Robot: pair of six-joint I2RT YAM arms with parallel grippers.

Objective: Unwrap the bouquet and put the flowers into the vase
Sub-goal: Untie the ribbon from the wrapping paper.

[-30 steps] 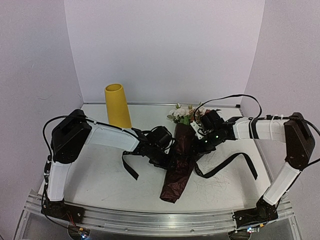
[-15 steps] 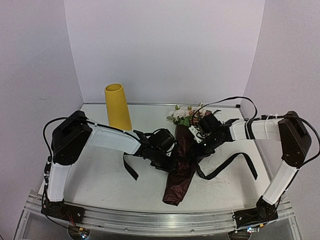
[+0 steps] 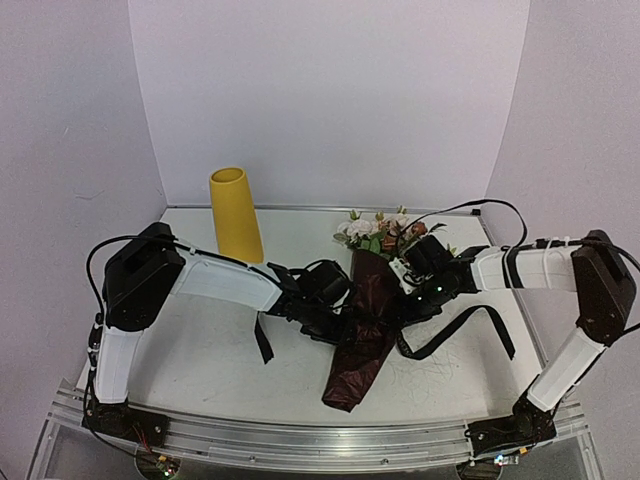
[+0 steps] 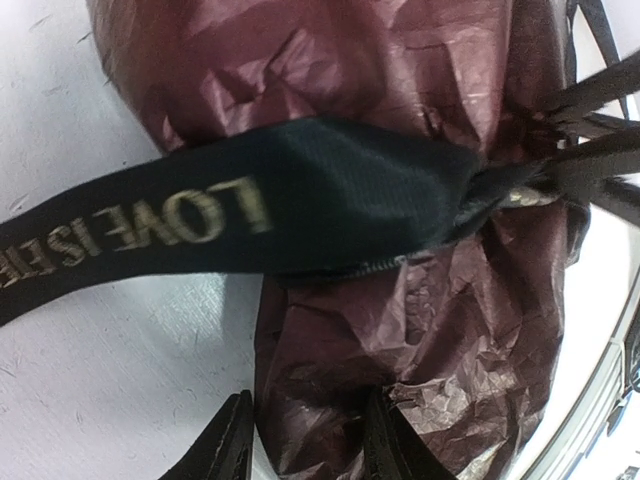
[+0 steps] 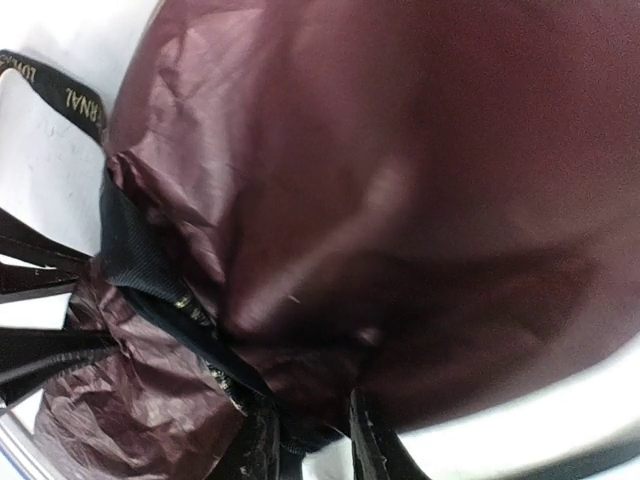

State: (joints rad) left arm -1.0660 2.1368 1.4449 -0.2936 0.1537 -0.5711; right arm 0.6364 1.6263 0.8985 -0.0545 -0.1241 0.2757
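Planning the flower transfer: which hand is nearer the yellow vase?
Left. The left hand is at the bouquet, on the side facing the yellow vase; the right hand is at its opposite side, farther away.

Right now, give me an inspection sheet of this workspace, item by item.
Surface: white table, faintly scuffed.
Job's things: bouquet lying flat, wrapped in dark red paper, black ribbon tied round it; flowers at its far end; yellow vase upright, rear left.
Clutter: nothing seen.
Grippers: left gripper open over the paper; right gripper appears closed on the ribbon.
Cables: black cable arching over the right arm.
Surroundings: pale walls on three sides; metal rail along the near edge.
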